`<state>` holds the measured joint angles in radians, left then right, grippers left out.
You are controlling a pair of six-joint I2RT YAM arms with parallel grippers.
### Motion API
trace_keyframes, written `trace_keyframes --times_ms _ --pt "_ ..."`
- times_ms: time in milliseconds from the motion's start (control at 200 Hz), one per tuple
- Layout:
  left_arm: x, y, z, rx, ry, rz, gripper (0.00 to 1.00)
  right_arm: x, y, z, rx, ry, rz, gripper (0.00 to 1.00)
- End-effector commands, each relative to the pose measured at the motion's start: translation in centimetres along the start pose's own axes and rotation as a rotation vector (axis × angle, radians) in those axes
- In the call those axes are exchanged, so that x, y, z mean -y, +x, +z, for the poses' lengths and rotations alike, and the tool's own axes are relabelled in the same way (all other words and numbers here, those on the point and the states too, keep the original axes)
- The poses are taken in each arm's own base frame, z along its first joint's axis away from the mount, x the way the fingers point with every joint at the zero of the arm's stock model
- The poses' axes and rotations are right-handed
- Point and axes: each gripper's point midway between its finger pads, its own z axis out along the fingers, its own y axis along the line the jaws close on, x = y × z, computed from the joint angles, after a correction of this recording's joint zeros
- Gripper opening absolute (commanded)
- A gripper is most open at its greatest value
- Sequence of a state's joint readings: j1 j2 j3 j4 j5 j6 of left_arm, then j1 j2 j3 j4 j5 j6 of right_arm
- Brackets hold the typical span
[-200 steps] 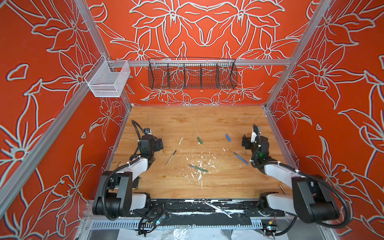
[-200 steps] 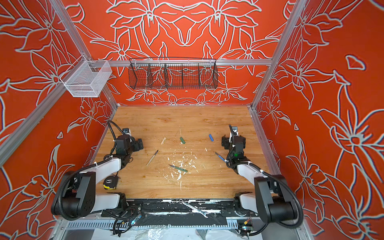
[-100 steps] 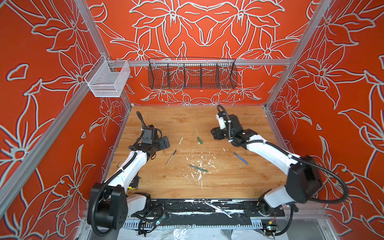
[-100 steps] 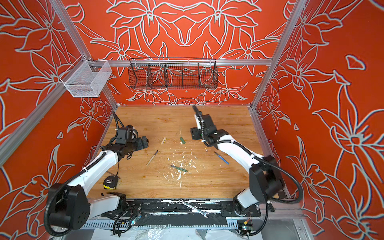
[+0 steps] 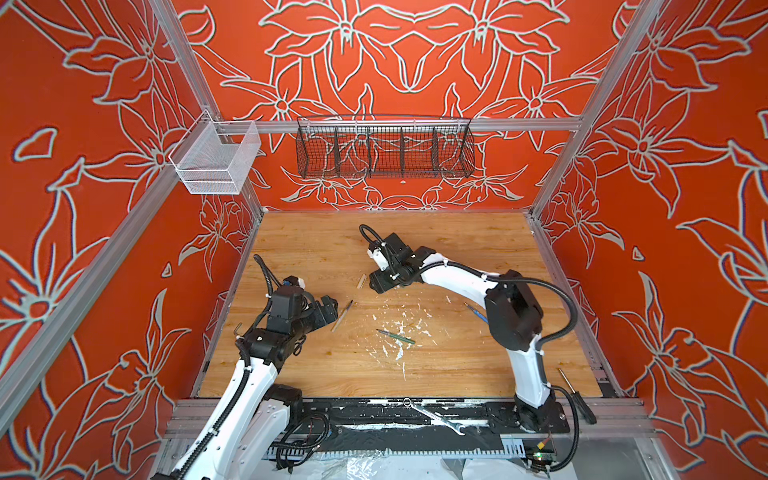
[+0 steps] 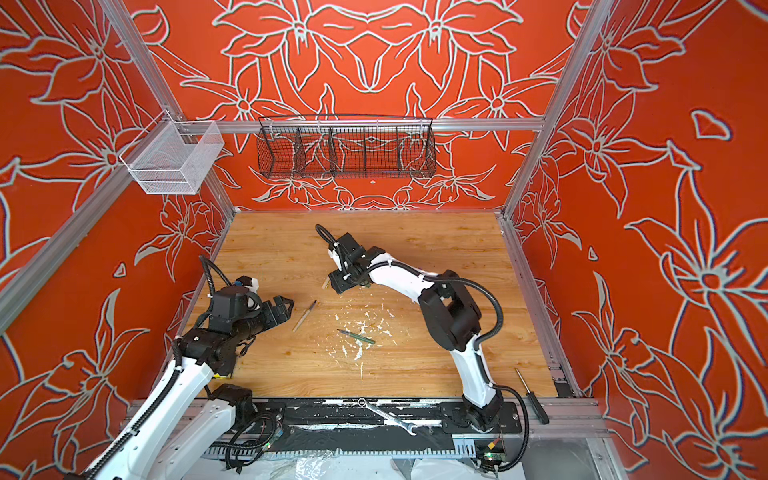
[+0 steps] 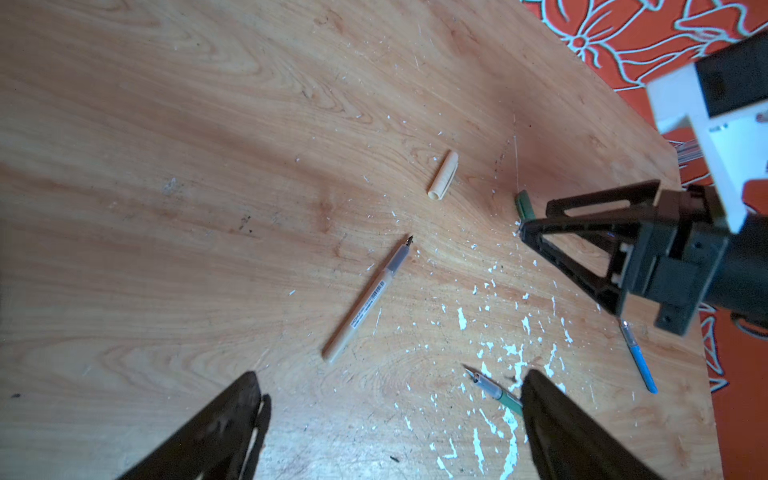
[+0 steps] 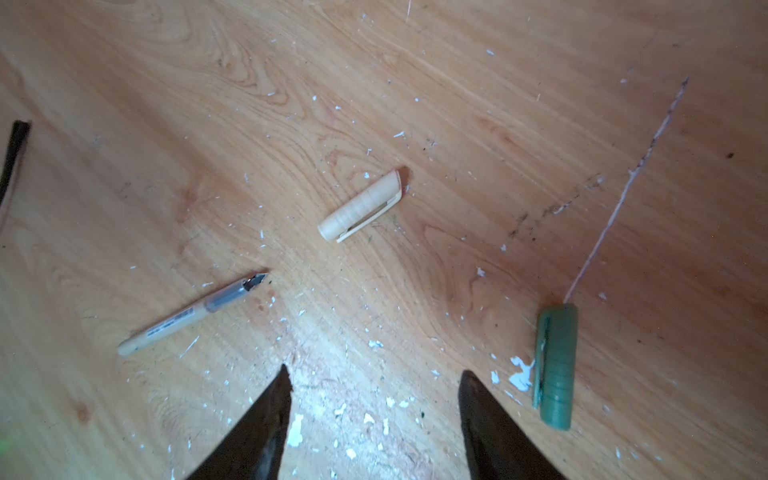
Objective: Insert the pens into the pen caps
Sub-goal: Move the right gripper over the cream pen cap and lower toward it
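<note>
Three pens lie on the wooden table: a beige pen (image 5: pixel 342 316) (image 7: pixel 365 299) (image 8: pixel 191 311), a green pen (image 5: pixel 395 336) (image 7: pixel 494 388) and a blue pen (image 5: pixel 476 312) (image 7: pixel 638 357). A beige pen cap (image 5: pixel 361 281) (image 8: pixel 360 206) lies beyond the beige pen's tip. A green pen cap (image 8: pixel 556 365) (image 7: pixel 524 205) lies just beside one finger of my right gripper (image 8: pixel 375 369) (image 5: pixel 376 284), which hovers open and empty between the two caps. My left gripper (image 7: pixel 388 374) (image 5: pixel 328 309) is wide open just left of the beige pen, holding nothing.
White paint flecks (image 5: pixel 399 328) litter the table's middle. A silver wrench (image 5: pixel 434 415) lies on the black front rail and a screwdriver (image 5: pixel 575 395) at the front right corner. A black wire basket (image 5: pixel 384 149) and a white mesh basket (image 5: pixel 216 160) hang on the walls.
My right arm has swung from the right side across to the middle back, over the caps. My left arm has drawn back a little, its gripper now just left of the beige pen.
</note>
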<state>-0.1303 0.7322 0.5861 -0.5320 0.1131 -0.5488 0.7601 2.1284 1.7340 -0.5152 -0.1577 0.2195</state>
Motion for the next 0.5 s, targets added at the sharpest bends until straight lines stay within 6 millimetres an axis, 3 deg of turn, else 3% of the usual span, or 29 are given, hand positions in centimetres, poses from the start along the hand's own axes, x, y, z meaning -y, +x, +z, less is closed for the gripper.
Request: trace_keyframes --times_ms 0,180,495 --pt "-0.3 0.8 -0.3 -0.026 -0.008 -0.040 0.97 -0.5 -0.3 1.4 -0.036 -0.005 0.043 0.64" --pt "-0.4 0.6 -0.4 -0.011 -0.014 -0.037 0.97 -0.9 -0.6 4.5 -0.065 -0.010 0.092 0.62" --pt "-0.7 0.4 -0.5 0.002 -0.030 -0.033 0.97 -1.7 -1.9 7.5 -0.073 0.083 0.038 0.62"
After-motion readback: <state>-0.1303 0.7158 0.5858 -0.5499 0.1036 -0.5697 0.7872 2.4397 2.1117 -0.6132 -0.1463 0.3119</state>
